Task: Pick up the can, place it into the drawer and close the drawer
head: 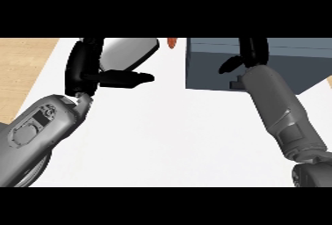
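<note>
Single head view, looking steeply down from above onto the white counter top (175, 132). Camera sits over the near edge; both forearms enter from the lower edge and run up-frame, so it faces away from the robot's body. Not mirrored: left hand (88, 70) shows at view left, right hand (250, 55) at view right. Close framing, arms fill much of the frame and the hands reach the upper edge, cropped there. Grey-blue drawer (207, 66) is cut off at the top right. A wooden strip (23, 66) shows past the counter's left edge. No second view, so no shared area.
</note>
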Robot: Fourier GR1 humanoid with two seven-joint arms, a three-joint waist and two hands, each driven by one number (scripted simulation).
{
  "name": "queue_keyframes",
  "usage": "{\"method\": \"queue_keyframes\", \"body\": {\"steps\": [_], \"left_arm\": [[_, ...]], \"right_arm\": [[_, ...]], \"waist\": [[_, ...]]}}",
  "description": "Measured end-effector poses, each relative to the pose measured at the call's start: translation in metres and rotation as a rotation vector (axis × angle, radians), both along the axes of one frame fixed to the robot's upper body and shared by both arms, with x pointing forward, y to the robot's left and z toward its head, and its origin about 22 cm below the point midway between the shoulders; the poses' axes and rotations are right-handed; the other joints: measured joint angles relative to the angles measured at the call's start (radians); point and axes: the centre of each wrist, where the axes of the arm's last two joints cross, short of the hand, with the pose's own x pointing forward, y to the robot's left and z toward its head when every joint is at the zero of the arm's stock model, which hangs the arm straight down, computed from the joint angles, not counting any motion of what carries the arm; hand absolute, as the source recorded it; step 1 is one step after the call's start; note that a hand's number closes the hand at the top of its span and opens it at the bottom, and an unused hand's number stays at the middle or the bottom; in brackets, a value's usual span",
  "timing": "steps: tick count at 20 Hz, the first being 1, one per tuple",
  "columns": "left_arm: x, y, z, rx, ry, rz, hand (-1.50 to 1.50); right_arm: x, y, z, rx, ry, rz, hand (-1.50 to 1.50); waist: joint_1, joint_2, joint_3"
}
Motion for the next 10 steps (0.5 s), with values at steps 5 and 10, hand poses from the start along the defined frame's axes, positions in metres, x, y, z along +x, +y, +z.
{"method": "queue_keyframes", "body": {"steps": [5,10], "left_arm": [[-0.004,0.008,-0.003,-0.004,0.006,0.008,-1.5],[-0.009,0.015,-0.006,-0.008,0.006,0.016,-1.5]], "right_arm": [[0.003,0.013,0.006,0.202,-0.005,0.058,-1.5],[0.006,0.023,0.014,0.387,0.006,0.112,-1.5]], "waist": [[-0.005,-0.001,0.002],[-0.014,-0.004,0.002]]}}
